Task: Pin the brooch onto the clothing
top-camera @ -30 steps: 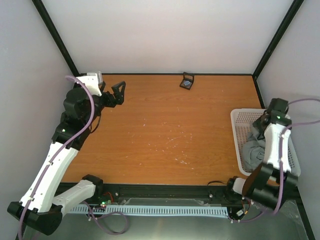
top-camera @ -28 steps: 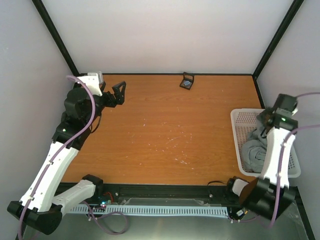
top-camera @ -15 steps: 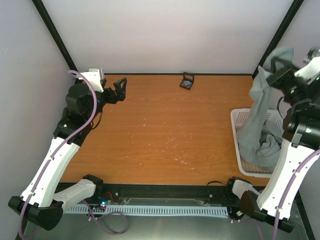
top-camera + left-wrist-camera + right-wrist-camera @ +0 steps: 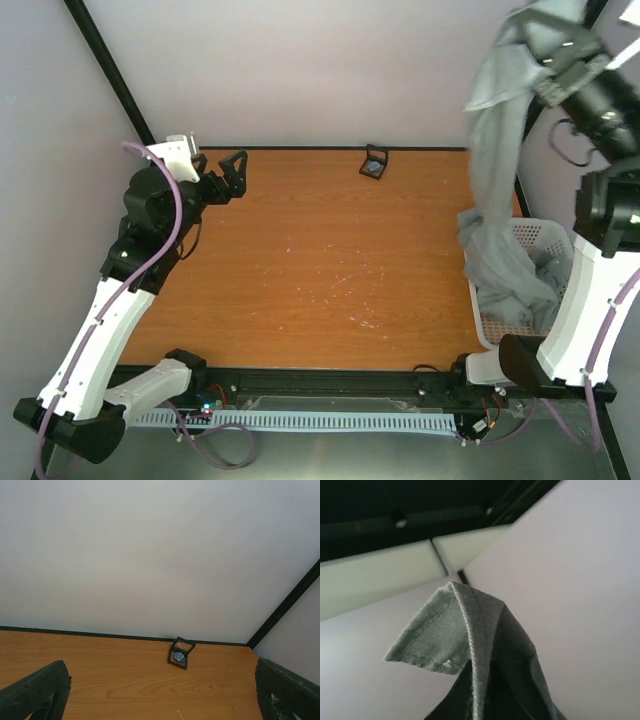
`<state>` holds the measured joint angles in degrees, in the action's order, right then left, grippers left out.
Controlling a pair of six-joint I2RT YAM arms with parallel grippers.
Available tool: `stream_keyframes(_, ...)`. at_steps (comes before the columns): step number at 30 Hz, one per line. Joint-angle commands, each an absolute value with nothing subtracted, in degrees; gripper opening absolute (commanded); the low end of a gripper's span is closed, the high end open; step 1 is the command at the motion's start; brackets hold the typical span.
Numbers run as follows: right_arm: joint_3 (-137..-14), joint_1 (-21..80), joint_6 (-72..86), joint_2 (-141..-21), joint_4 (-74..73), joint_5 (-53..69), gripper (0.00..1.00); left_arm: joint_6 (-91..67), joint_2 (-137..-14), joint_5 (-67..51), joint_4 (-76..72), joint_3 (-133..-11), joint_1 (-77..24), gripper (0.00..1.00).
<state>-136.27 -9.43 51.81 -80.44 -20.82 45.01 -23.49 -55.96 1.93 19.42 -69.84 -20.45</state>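
Observation:
The clothing (image 4: 493, 150) is a grey shirt that hangs in a long drape from my right gripper (image 4: 548, 42), which is raised high at the top right and shut on it. The shirt's lower end still lies in the white basket (image 4: 562, 243). In the right wrist view a folded, stitched edge of the shirt (image 4: 470, 640) fills the middle and hides the fingers. The brooch (image 4: 179, 656) sits in a small black square holder (image 4: 375, 162) at the table's back edge. My left gripper (image 4: 236, 168) is open and empty at the far left, pointing at the holder from a distance.
The white basket stands at the table's right edge. The cell's black frame posts run up the back corners, and one (image 4: 556, 75) is close to the raised right arm. The wooden table (image 4: 330, 260) lies between the arms.
My right arm has risen from the basket to high at the top right, pulling the shirt up with it. The left gripper has shifted slightly toward the back.

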Motion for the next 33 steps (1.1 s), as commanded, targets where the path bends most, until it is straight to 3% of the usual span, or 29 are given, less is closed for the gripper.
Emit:
stream_keyframes(1, -133.3, 6.0, 42.4, -84.9, -38.8, 41.5, 0.03, -25.3, -53.0, 5.8, 20.1, -72.2, -21.1, 1.0)
stream_keyframes(5, -110.2, 22.5, 31.6, -83.4, -47.8, 33.6, 0.03, -25.7, -50.3, 10.7, 20.7, -71.4, -21.1, 1.0)
stream_keyframes(6, -103.0, 24.3, 30.2, -82.3, -47.8, 32.1, 0.08, -25.7, -49.7, 11.5, 20.7, -71.2, -21.1, 1.0)
stream_keyframes(7, -96.6, 25.5, 28.7, -81.1, -47.6, 30.7, 0.15, -25.7, -49.3, 12.1, 20.7, -70.9, -21.1, 1.0)
stream_keyframes(10, -85.0, 25.3, 22.5, -78.7, -50.1, 19.8, 0.56, -26.1, -48.5, 12.9, 21.4, -70.5, -21.1, 1.0)
stream_keyframes(12, -83.9, 25.1, 18.7, -78.3, -54.5, 8.9, 0.81, -26.6, -48.3, 12.6, 21.8, -70.2, -21.1, 1.0)
stream_keyframes(13, -84.8, 24.8, 17.3, -79.0, -57.6, 2.0, 0.9, -26.9, -48.3, 12.3, 22.1, -70.2, -21.1, 1.0)
stream_keyframes(15, -85.4, 24.1, 16.1, -79.9, -62.7, -12.3, 0.99, -27.3, -48.4, 11.7, 22.5, -70.0, -21.1, 1.0)
stream_keyframes(16, -84.7, 23.3, 15.9, -80.2, -64.3, -20.6, 1.0, -27.7, -48.5, 11.4, 22.6, -69.9, -21.1, 1.0)
stream_keyframes(20, -79.3, 18.6, 14.9, -81.2, -66.6, -28.3, 1.0, -27.8, -49.7, 9.3, 21.7, -69.3, -21.1, 1.0)
stream_keyframes(27, -73.4, 26.6, 8.9, -84.1, -67.2, -21.4, 0.97, -26.1, -53.0, 6.4, 21.0, -70.7, -21.1, 1.0)
stream_keyframes(33, -76.0, 28.6, 4.9, -91.2, -68.6, -20.5, 0.94, -24.4, -53.6, 5.5, 20.7, -70.7, -21.1, 1.0)
